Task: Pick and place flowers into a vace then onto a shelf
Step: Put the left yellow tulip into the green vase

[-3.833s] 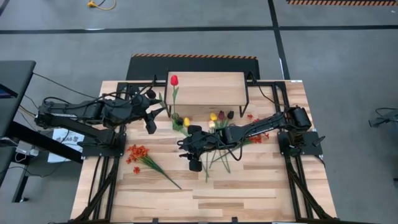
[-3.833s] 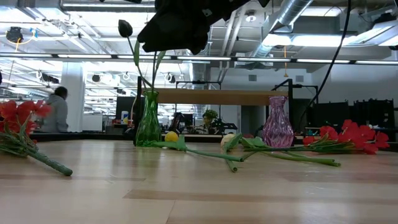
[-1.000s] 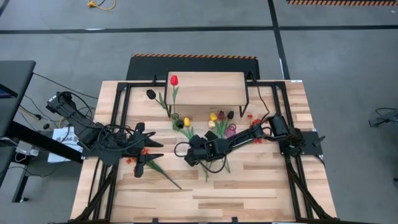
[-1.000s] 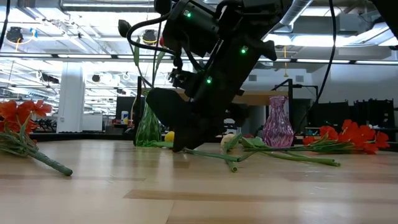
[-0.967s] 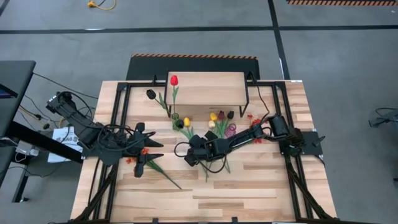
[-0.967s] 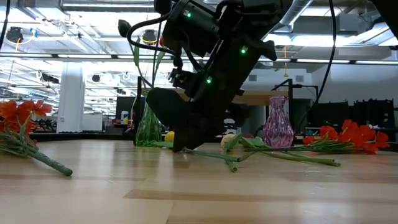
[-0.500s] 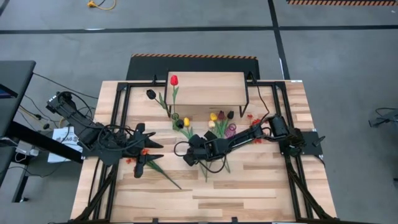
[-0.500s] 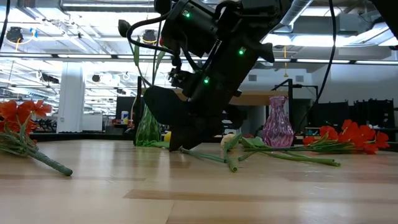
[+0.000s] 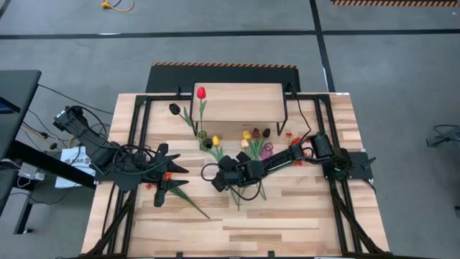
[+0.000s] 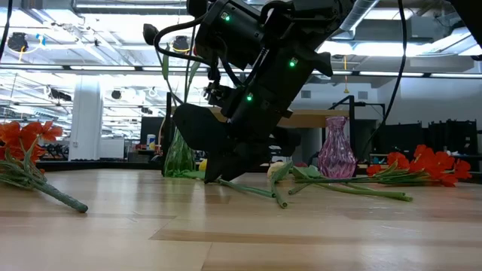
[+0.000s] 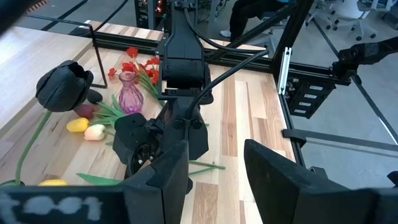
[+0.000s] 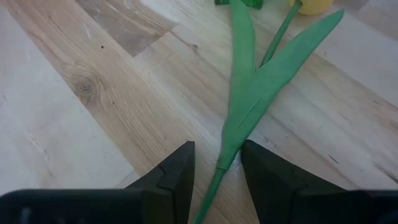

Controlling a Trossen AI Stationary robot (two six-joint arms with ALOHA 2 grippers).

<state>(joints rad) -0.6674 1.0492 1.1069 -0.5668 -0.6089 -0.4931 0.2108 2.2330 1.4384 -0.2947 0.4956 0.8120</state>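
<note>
A yellow tulip [image 9: 215, 141] lies on the table, its green stem [image 12: 239, 118] running back between the fingers of my right gripper [image 12: 217, 167]. That gripper is open, tilted down, with its tips low at the table [image 10: 215, 178]. A green vase [image 10: 179, 154] in front of the shelf [image 9: 241, 103] holds a black tulip [image 9: 174, 108] and a red tulip [image 9: 201, 92]. My left gripper [image 11: 214, 162] is open, raised over the table's left part above a red-orange spray [image 10: 26, 150], and holds nothing.
A purple vase [image 10: 335, 156] stands right of the right gripper, with yellow, cream and maroon tulips [image 9: 251, 137] lying beside it. Another red spray [image 10: 429, 162] lies at the right. Black frame rails [image 9: 136, 129] run along both table sides. Bare wood lies toward the near edge.
</note>
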